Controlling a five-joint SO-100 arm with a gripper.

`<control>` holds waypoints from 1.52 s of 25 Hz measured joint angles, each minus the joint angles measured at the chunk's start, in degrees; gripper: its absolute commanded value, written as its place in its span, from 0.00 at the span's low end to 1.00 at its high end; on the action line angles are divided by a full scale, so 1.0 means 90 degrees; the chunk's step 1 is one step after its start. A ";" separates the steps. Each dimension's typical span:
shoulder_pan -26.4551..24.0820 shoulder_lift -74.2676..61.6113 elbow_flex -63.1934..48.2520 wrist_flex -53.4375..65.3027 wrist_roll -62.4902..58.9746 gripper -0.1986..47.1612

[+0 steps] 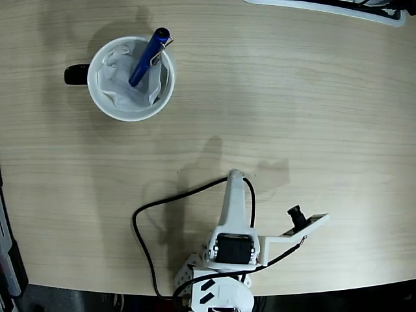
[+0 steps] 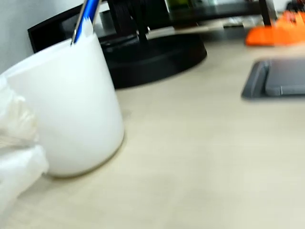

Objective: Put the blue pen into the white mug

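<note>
Slim glossy royal-blue pen stands tilted inside round white paper-lined mug, upper left of fixed view. My gripper: fingers shut. My white arm at bottom centre, well apart.

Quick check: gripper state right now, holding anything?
Gripper: holding nothing; fully shut. The blue pen stands in the white mug.

Wooden table, black stand base

Blue pen w/ silver clip, white mug w/ black handle, pale wood-grain table.
</note>
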 measured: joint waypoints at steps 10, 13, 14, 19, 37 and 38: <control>0.0000 0.0557 0.0000 0.1396 0.0537 0.00; 0.0000 0.0557 0.0000 0.1729 0.0586 0.00; 0.0000 0.0566 0.0000 0.1816 0.0605 0.00; -0.0010 0.0576 0.0000 0.2256 0.0605 0.00; -0.0029 0.0576 0.0000 0.2305 0.0586 0.01; -0.0029 0.0576 0.0000 0.2305 0.0586 0.01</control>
